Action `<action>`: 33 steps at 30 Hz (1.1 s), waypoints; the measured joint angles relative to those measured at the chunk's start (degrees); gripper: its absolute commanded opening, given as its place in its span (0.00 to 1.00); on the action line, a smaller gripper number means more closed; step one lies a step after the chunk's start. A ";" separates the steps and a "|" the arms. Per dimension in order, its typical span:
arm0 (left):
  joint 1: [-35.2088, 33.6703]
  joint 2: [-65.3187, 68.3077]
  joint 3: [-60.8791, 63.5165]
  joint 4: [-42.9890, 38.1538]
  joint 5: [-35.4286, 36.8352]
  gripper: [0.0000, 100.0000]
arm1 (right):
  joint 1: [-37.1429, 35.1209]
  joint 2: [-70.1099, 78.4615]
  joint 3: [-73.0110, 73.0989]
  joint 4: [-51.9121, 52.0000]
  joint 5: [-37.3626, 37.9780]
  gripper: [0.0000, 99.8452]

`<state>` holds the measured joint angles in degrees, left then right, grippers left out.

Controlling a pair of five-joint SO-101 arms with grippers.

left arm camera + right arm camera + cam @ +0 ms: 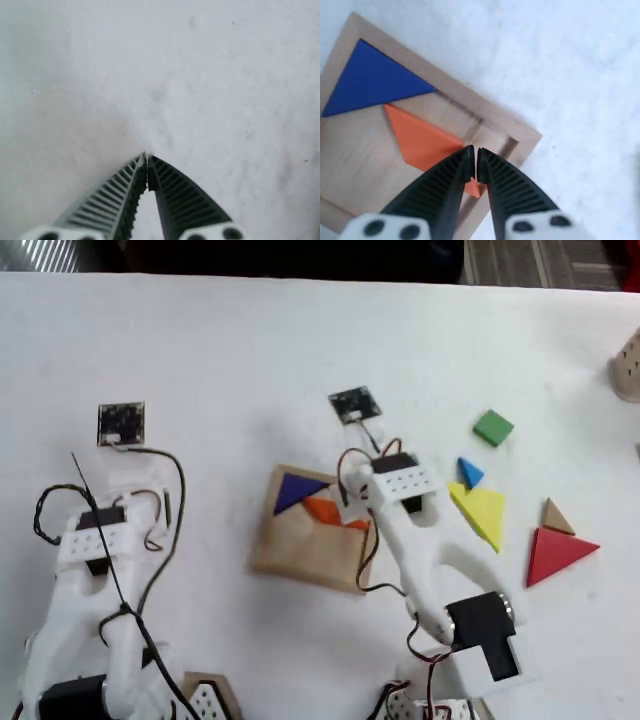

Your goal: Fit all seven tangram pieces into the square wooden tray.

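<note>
Right now the wooden tray (300, 555) lies mid-desk (250, 360), holding a blue triangle (295, 490) in its far corner and an orange piece (325, 510) touching it just below. The right tool (474, 152) hangs over the tray's edge with its fingers together, tips above the orange piece's end. Beside the tray on that arm's side, loose on the desk, lie a green square (493, 427), a small blue triangle (469, 473), a yellow triangle (480, 510), a small tan triangle (556, 518) and a red triangle (555, 553). The left tool (148, 160) is closed over bare desk.
</note>
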<state>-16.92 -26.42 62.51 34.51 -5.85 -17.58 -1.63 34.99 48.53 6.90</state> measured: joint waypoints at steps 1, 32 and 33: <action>0.00 0.00 0.00 0.00 0.00 0.02 | 0.62 0.00 0.00 0.00 0.00 0.02; 0.00 0.35 0.00 0.00 0.00 0.02 | -3.69 4.48 -0.35 5.45 0.00 0.02; 0.00 0.35 0.00 0.00 0.00 0.02 | -3.69 4.48 -0.53 5.63 0.00 0.02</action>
<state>-16.92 -26.07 62.51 34.51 -5.85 -21.27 2.86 34.46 54.15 6.90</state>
